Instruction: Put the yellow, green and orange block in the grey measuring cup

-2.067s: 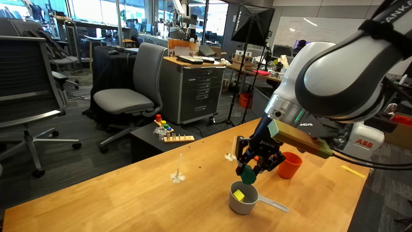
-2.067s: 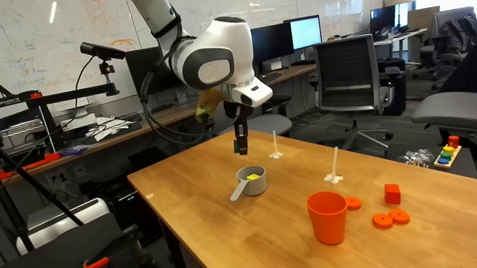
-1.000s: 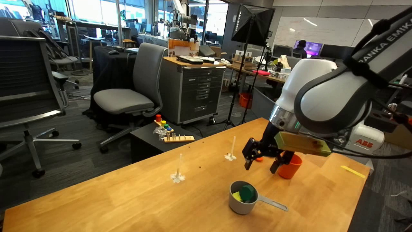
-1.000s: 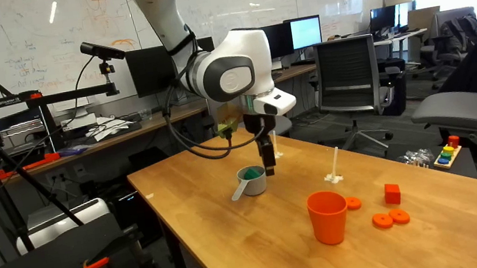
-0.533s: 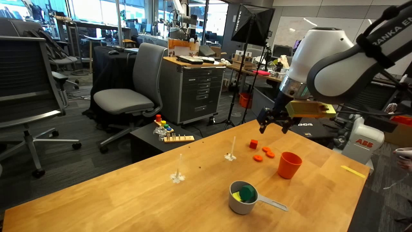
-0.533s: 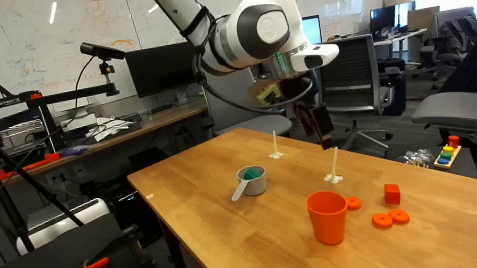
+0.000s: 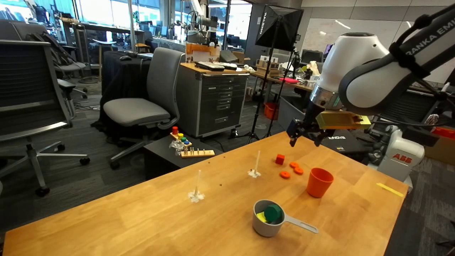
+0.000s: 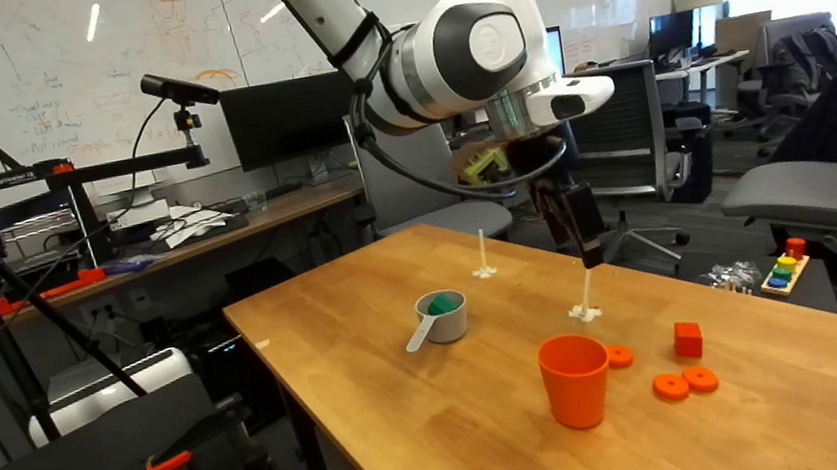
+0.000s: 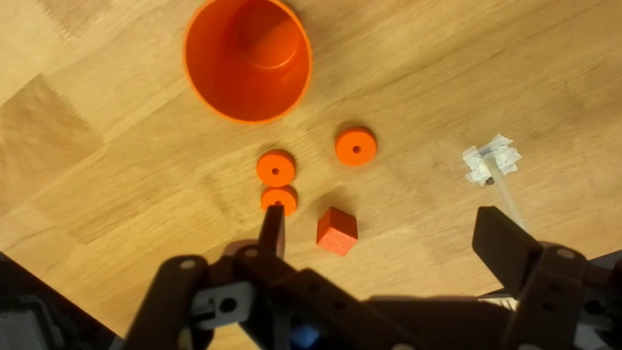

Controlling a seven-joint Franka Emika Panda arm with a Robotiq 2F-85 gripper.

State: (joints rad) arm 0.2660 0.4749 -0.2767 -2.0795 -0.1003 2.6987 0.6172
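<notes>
The grey measuring cup point(image 7: 266, 229) stands upright on the table in both exterior views and is outside the wrist view. Inside it lie the green block point(image 7: 273, 213) and the yellow block point(image 7: 261, 216), the latter partly covered. The orange block point(image 9: 336, 232), a reddish cube, rests on the wood near two touching orange discs. My gripper point(image 9: 381, 211) hangs above the table, open, with nothing between its fingers. In the wrist view the cube shows in the gap, nearer the left fingertip, but lies lower down on the table.
An orange cup point(image 9: 248, 63) stands close to the orange discs point(image 9: 356, 146). Two thin upright sticks, one a near stick point(image 8: 586, 289) beside my gripper and one a far stick point(image 8: 482, 250), are taped to the table point(image 8: 410, 402). Table edges show in both exterior views.
The green block, held above the measuring cup two seconds ago, now lies in it. My gripper has opened, risen and moved away from the cup toward the orange block's side, with only slight motion lately.
</notes>
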